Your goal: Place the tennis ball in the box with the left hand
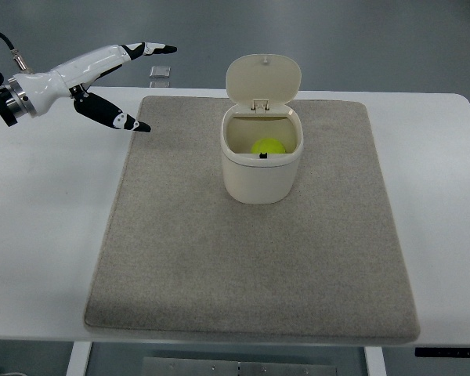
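Note:
A yellow-green tennis ball (267, 146) lies inside a cream box (260, 178) whose hinged lid (263, 78) stands tipped back. The box rests on a grey mat (251, 266) near its far middle. My left hand (137, 86) hovers over the table's far left, well to the left of the box, with fingers spread and nothing in it. Its white arm comes in from the left edge. No right arm shows.
The mat covers most of a white table (47, 235). A small flat grey object (160, 76) lies at the table's far edge, just below my left hand's upper fingers. Grey floor lies beyond the table.

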You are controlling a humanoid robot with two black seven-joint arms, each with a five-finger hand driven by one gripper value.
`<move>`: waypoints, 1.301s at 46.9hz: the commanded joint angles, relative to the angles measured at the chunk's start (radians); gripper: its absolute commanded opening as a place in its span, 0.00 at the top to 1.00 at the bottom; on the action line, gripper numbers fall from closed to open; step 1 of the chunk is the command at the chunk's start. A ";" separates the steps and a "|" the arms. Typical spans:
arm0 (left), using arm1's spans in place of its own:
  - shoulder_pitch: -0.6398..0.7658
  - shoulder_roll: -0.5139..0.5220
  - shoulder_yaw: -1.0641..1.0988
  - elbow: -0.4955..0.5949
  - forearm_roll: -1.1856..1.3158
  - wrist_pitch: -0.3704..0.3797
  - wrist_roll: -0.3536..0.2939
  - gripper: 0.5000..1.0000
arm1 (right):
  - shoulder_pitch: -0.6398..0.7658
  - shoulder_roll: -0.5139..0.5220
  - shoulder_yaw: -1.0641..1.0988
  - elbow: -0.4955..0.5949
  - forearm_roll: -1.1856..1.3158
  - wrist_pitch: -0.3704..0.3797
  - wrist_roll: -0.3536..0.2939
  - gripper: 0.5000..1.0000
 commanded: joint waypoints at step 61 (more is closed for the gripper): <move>0.300 -0.279 -0.489 0.410 -1.084 -0.663 0.600 0.01 | 0.000 0.000 0.000 0.000 0.000 0.001 0.001 0.20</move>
